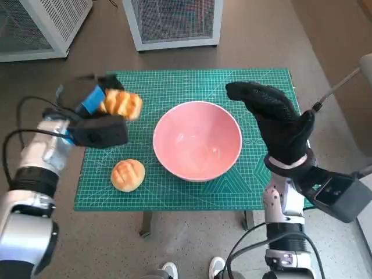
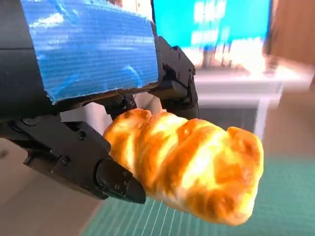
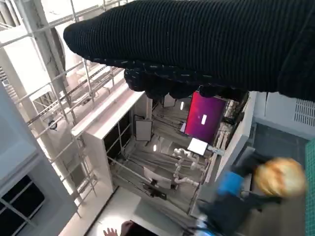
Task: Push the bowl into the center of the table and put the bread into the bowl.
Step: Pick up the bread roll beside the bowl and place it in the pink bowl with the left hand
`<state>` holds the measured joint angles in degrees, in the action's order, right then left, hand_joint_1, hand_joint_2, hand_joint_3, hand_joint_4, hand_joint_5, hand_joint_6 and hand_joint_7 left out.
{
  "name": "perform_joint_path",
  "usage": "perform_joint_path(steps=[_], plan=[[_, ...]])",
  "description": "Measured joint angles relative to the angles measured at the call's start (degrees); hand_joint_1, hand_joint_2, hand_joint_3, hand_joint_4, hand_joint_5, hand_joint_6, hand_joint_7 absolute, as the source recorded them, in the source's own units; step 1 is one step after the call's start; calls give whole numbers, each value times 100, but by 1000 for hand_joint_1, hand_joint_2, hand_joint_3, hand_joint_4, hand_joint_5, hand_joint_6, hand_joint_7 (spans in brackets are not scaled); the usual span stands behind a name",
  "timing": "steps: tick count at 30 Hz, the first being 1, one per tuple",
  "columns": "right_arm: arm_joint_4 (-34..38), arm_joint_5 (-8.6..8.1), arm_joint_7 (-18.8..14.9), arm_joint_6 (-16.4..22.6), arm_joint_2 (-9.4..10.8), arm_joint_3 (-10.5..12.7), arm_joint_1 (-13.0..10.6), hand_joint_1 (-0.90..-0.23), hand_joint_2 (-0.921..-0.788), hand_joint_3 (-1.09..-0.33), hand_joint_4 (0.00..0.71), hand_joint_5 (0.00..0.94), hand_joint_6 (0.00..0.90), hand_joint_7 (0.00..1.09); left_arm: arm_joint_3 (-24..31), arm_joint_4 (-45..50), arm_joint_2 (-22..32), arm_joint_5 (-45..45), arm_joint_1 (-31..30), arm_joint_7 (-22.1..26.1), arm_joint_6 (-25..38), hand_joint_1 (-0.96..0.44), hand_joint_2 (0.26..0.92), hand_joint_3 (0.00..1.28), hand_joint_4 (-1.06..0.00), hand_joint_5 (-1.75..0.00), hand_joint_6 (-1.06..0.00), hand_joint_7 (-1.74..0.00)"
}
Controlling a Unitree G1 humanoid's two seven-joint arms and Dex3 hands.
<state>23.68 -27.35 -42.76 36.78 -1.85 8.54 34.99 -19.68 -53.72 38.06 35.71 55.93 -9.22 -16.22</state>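
Now my left hand (image 1: 99,125) grips the bread (image 1: 121,103) above the counter (image 1: 174,81), at nine o'clock from the centered bowl (image 1: 197,140), ready to carry it over; my right hand (image 1: 273,119) hovers empty, fingers apart, at three o'clock.

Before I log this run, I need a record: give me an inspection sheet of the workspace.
Surface: green cutting mat covering the small table.
Job's things: pink bowl about mid-mat; long bread lifted; round bread on the mat.
Clutter: nothing seen.
Hands: left hand grips the long bread; right hand beside the bowl, holding nothing.
Cables: black cables along both forearms.
Surroundings: white mesh cabinets behind; feet near the table.
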Motion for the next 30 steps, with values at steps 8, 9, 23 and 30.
perform_joint_path(steps=[8,9,23,30], plan=[[-2,0,-1,1,-2,-5,1,-525,-921,-586,319,1,-1,666,627,1799,151,-201,-359,98,377,1,920,83,-708,-1092,-574,-1268],[-2,0,-1,1,-2,-5,2,-525,-921,-587,319,1,-1,665,676,2009,150,-204,-426,109,422,1,920,83,-708,-1091,-574,-1268],[-40,-7,-47,-62,-14,-49,-2,-521,-921,-594,321,2,-1,659,824,4835,-364,-632,-1385,1129,724,2,920,44,-746,-1064,-623,-1203],[-72,-66,-117,-143,-14,-67,-10,-521,-921,-590,320,1,-1,659,483,4936,-625,-464,-1394,1489,393,1,920,62,-728,-1109,-600,-1201]])
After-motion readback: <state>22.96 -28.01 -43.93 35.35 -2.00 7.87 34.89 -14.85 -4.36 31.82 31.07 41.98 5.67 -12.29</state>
